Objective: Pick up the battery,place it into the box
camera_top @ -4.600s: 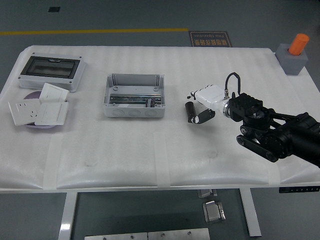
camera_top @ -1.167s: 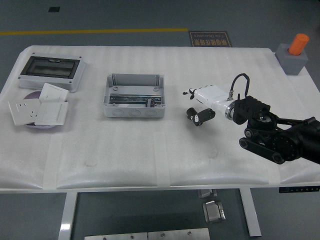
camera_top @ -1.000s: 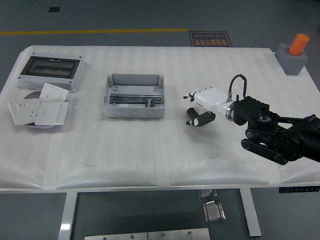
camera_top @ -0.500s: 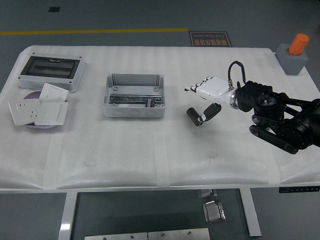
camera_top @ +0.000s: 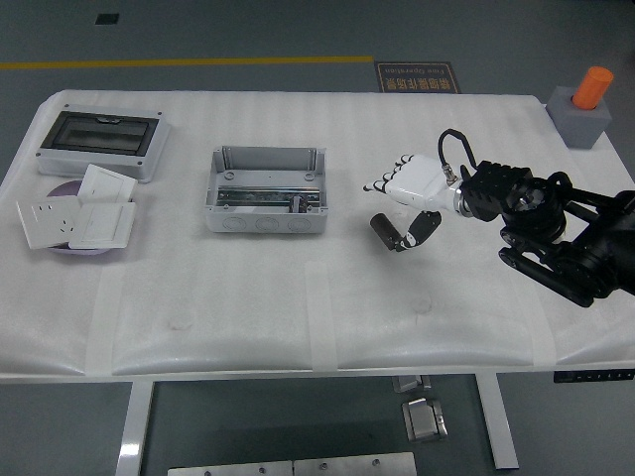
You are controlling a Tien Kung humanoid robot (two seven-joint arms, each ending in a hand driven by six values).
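The battery (camera_top: 384, 229), a short black cylinder, lies on the white table (camera_top: 298, 297) right of the open grey box (camera_top: 266, 225). My right hand (camera_top: 395, 210), white with black fingertips, hovers just above and to the right of it. Its fingers (camera_top: 385, 184) are spread and raised clear of the battery, while the thumb (camera_top: 419, 226) hangs down close beside the battery's right end. I cannot tell whether the thumb touches it. The box holds metal rails and a small dark part inside. My left arm is out of view.
A grey enclosure with a dark window lid (camera_top: 99, 142) sits at the far left. Below it, white switch plates (camera_top: 79, 218) lie on a purple disc. An orange cylinder on a grey block (camera_top: 585, 104) stands at the far right corner.
My right hand has risen a little and turned, with its fingers lifted off and spread. The battery has stayed in nearly the same spot on the table.
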